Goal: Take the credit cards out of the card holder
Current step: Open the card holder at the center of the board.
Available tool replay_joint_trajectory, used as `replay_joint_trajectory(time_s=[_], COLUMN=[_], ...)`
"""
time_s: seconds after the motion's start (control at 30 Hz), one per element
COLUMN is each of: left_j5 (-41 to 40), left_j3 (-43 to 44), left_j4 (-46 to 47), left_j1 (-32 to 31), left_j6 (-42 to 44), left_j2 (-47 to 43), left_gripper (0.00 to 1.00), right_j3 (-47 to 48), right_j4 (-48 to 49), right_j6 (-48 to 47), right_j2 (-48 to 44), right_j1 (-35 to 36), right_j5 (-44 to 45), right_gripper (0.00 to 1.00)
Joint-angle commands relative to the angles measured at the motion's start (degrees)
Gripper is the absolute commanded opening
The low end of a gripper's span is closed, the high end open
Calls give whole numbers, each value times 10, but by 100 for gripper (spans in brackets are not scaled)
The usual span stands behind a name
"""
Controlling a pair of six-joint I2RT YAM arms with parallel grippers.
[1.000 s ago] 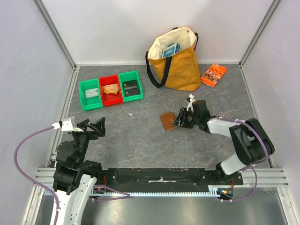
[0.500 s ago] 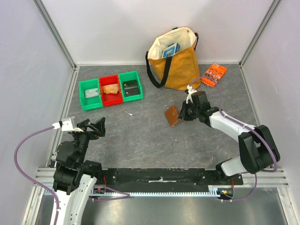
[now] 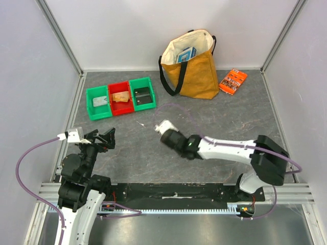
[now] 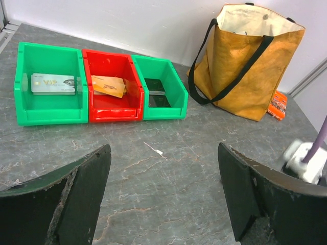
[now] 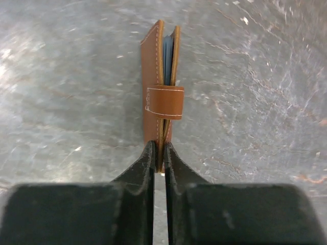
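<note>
**Right arm.** Reaches from its base leftward across the middle of the grey table (image 3: pixel 219 120), forearm low over the surface. Right gripper (image 5: pixel 158 153): fingers pinched together, clamped on the near edge of the card holder (image 5: pixel 152 71).

**Card holder.** Brown, folded shut and seen edge-on in the right wrist view. Its tab (image 5: pixel 164 102) is wrapped across the open edge, and a pale blue lining shows between the leaves. Grey table lies behind it; whether it touches the surface cannot be told. In the top view it is hidden under the wrist.

**Left arm.** Folded near its base at the near left. Left gripper (image 3: pixel 102 138): jaws spread wide, holding nothing.

**Bins, far left, in a touching row.**
- Green bin (image 4: pixel 23 87), with a grey credit card (image 4: pixel 52 84).
- Red bin (image 4: pixel 110 109), with a tan credit card (image 4: pixel 108 86).
- Second green bin (image 4: pixel 176 94), with dark contents, unclear.

**Other.**
- Mustard tote bag (image 3: pixel 194 71) at the far wall.
- Orange packet (image 3: pixel 233 80) just right of the bag.
- White scrap (image 3: pixel 140 123) between the bins and the right wrist.
</note>
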Motion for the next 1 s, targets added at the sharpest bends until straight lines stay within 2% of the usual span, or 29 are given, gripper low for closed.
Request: replay_joint_trajectory(time_s=[0.0, 0.1, 0.13, 0.2, 0.3, 0.37, 0.43, 0.5, 0.63, 0.67, 0.83, 0.9, 0.97], left_j5=[7, 7, 8, 11, 12, 13, 10, 19, 87, 104, 210, 217, 176], left_j3=[8, 8, 8, 9, 8, 7, 13, 24, 21, 20, 15, 12, 13], left_j4=[19, 18, 17, 17, 17, 19, 10, -8, -8, -7, -2, 5, 13], left_j1=[5, 4, 4, 5, 4, 5, 5, 5, 5, 4, -4, -36, -106], left_j6=[-9, -9, -9, -9, -11, -16, -35, -59, -85, -90, -131, -147, -166], left_j2=[-4, -3, -2, -1, 8, 25, 52, 88, 165, 183, 305, 361, 418], left_gripper=[90, 90, 90, 90, 90, 93, 98, 99, 99, 99, 99, 99, 99], right_j3=[51, 83, 95, 114, 131, 135, 123, 97, 48, 38, 0, -21, -51], right_j4=[-53, -73, -77, -75, -69, -70, -59, -30, 23, 32, 60, 89, 133], right_j6=[0, 34, 43, 55, 58, 62, 68, 74, 66, 60, 54, 71, 90], right_j2=[61, 99, 106, 103, 83, 69, 48, 18, -36, -44, -48, -45, -53], right_j1=[108, 155, 163, 168, 164, 145, 101, 45, -52, -71, -169, -205, -228], right_j5=[141, 108, 90, 33, -3, -16, -88, -152, -272, -286, -391, -451, -505], right_gripper=[20, 33, 41, 50, 63, 73, 80, 87, 90, 95, 95, 95, 94])
